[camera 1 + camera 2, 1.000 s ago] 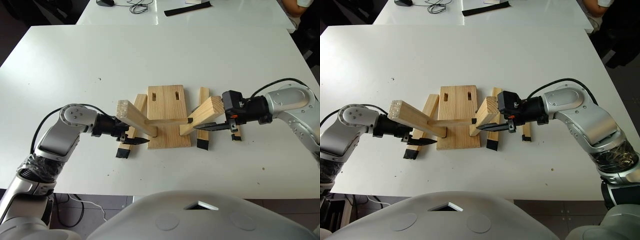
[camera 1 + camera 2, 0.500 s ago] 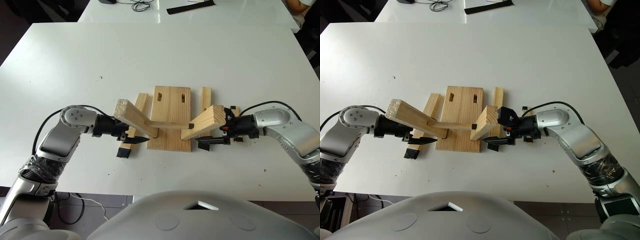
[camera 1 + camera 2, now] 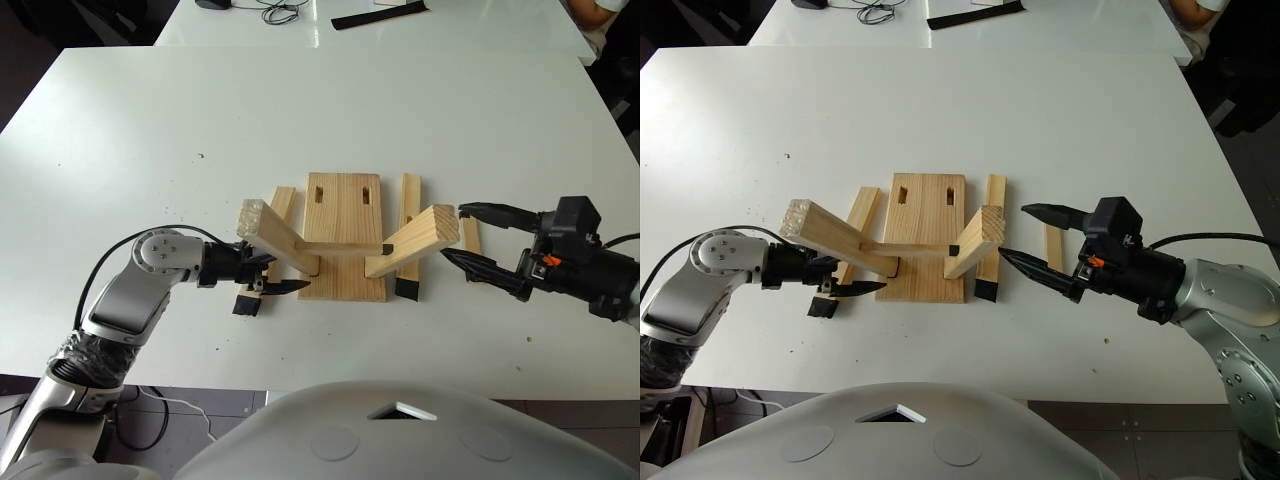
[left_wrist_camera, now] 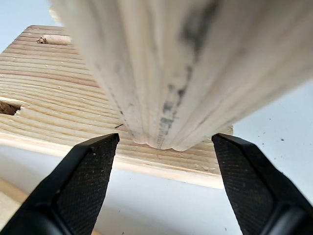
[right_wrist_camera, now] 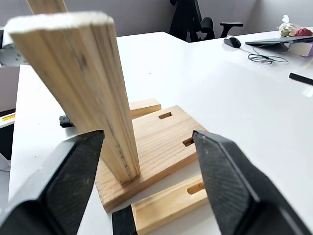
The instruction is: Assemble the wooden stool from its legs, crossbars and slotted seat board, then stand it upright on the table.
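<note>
The left gripper (image 4: 165,139) is spread, its two black fingers (image 4: 88,181) standing on either side of the lower part of the left leg (image 3: 275,235). In the wrist view there is a gap on each side, so it straddles the wood rather than pinching it. From there the left leg climbs toward the upper left of the head frame. Its foot is down on the near edge of the seat board (image 3: 342,210), which lies flat at centre frame on the table (image 3: 150,130). A thin crossbar (image 3: 340,247) runs across the frame to the right leg (image 3: 410,240), which leans the other way with its long axis rising toward the upper right. The right gripper (image 3: 1012,229) is also spread wide. It sits at the right of the frame, just beyond that leg's raised end. Its fingertips point left at the leg, bracketing the end without touching it. So the left arm is the nearer to a hold, while the right would have to travel leftward along the leg's axis before closing. The board's two slots (image 3: 343,193) lie toward the top of the frame, beyond the legs' feet, so I judge the frame is not yet seated in them. Loose bars (image 3: 408,190) lie flat beside the board.
</note>
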